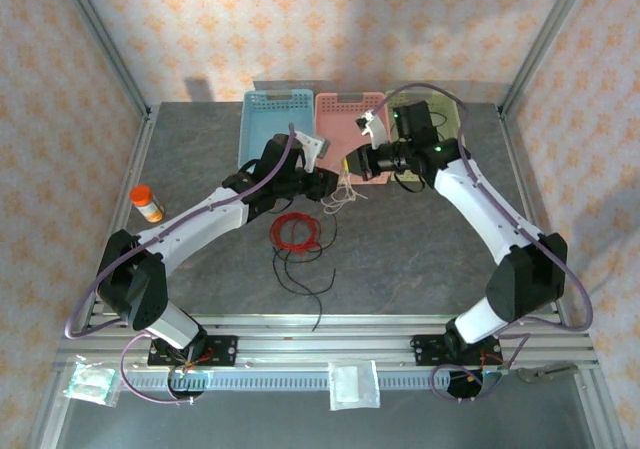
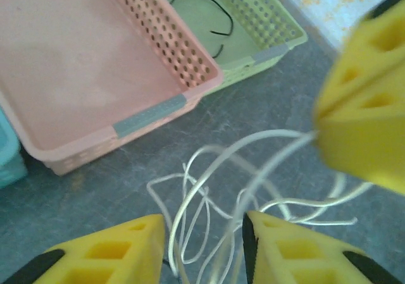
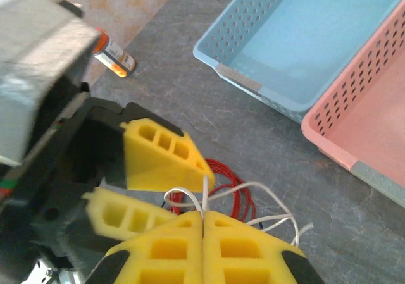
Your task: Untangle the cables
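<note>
Pale whitish thin wire [image 2: 209,189] held up well above grey table [image 1: 420,239], near pink perforated plastic basket [image 2: 152,113]. Right gripper [image 3: 202,224] clamped tight on whitish strand. Left gripper [image 2: 204,233] jaws parted, loops hung loose between them, nothing pinched. Red coiled wire [image 1: 295,232] and black thin wire [image 1: 320,304] seen lying together on table, apparently overlapped. Short black strand [image 2: 209,6] seen inside green perforated basket [image 2: 272,51]. Task judged partway: white nearly freed, red and black not yet parted.
</note>
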You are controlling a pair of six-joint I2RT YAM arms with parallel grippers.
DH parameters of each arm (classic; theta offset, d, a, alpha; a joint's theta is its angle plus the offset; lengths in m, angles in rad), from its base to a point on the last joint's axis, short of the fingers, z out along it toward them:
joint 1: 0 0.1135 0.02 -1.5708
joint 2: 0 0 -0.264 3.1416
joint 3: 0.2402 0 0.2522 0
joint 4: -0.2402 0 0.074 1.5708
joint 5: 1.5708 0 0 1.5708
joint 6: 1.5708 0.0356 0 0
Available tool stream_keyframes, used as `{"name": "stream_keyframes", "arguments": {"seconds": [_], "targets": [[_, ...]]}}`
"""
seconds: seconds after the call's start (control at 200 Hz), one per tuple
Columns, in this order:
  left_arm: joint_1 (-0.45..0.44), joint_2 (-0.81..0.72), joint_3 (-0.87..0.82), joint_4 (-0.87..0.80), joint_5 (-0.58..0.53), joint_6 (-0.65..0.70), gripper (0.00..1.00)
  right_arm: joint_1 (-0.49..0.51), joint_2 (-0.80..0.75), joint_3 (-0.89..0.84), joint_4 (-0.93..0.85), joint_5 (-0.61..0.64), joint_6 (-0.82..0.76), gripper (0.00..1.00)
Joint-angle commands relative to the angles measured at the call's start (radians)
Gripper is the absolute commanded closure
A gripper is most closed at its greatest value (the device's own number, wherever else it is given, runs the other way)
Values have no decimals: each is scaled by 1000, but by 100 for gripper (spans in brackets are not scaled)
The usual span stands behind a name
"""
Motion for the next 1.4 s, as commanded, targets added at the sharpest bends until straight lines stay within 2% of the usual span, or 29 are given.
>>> {"name": "stream_keyframes", "arguments": {"seconds": [0.0,0.165,0.426,0.646,0.816,0.946,1.131,1.392], "targets": [[-3,4,-30,43,-79,-38,59,3,-56,15,48,-37,29,100],[2,1,-83,98,-118,-82,60,3,-83,34,44,-37,33,100],[7,11,-153,189,-96,-130,60,3,-129,49,84,-73,53,100],[31,-25,-212,241,-94,-161,59,3,-183,32,138,40,69,100],[85,-119,-297,300,-73,-197,56,3,-199,27,154,174,92,100],[123,-192,-342,342,25,-179,53,3,-188,34,147,211,106,100],[122,-182,-266,307,276,-98,47,3,-140,85,87,208,123,100],[99,-114,-169,291,379,-70,43,3,-120,86,61,107,120,100]]}}
